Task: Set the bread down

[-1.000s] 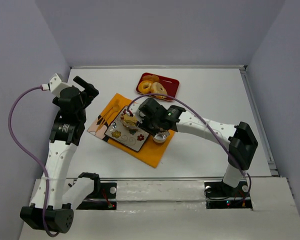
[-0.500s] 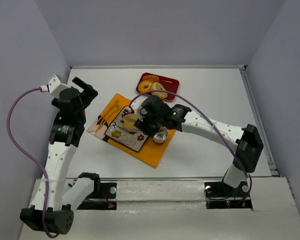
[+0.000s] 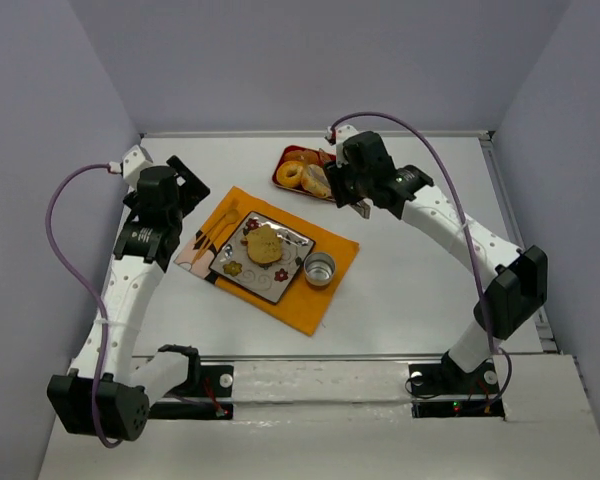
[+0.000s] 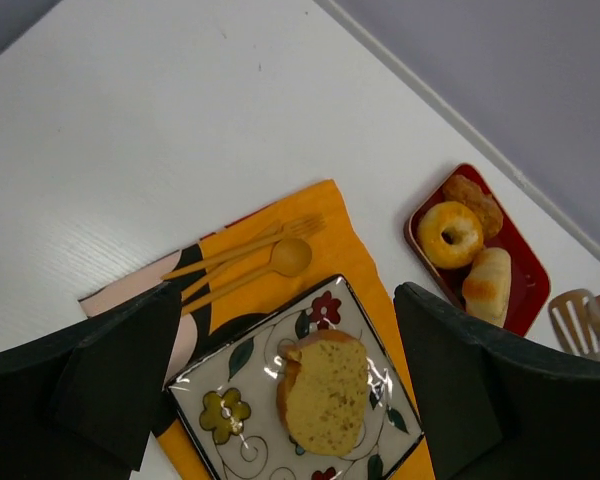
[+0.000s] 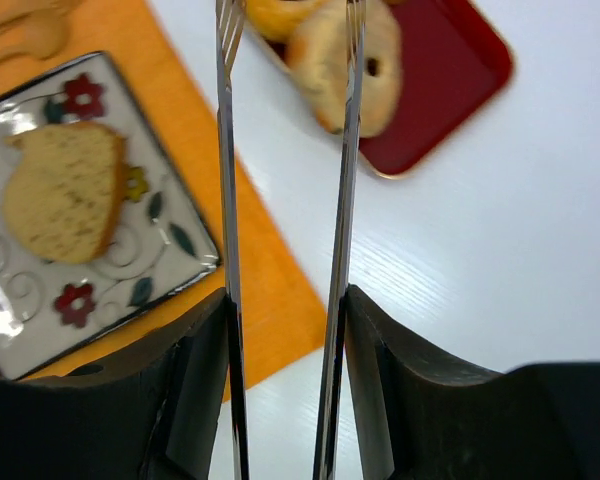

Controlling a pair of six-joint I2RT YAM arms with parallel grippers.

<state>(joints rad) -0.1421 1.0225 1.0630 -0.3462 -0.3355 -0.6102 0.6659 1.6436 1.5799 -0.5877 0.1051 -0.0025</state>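
At the far left the left gripper [image 3: 187, 178] hangs above the white table [image 3: 420, 290], just off the left corner of the orange placemat [image 3: 312, 302]; its fingers stand wide apart with nothing between them. Below it, on the far-left part of the mat, a wooden fork and spoon [image 4: 250, 262] lie side by side, resting partly on a patterned napkin [image 3: 192, 256]. Next to them sits a square flowered plate [image 3: 242, 272], and the bread [image 3: 264, 243], a rounded yellowish slice, lies flat on it a little toward its far side, touched by neither arm. Just right of the plate a small metal cup [image 3: 320, 269] stands upright on the mat. Farther back and to the right is the red tray [image 5: 450, 70] holding a ring donut [image 4: 450, 232], a pale roll [image 4: 488, 285] and a darker pastry behind them. The right gripper [image 5: 285, 295] is over the near edge of that tray, well apart from the plate. Its fingers clasp a pair of metal tongs [image 5: 223, 150], whose blades stand parted and carry nothing
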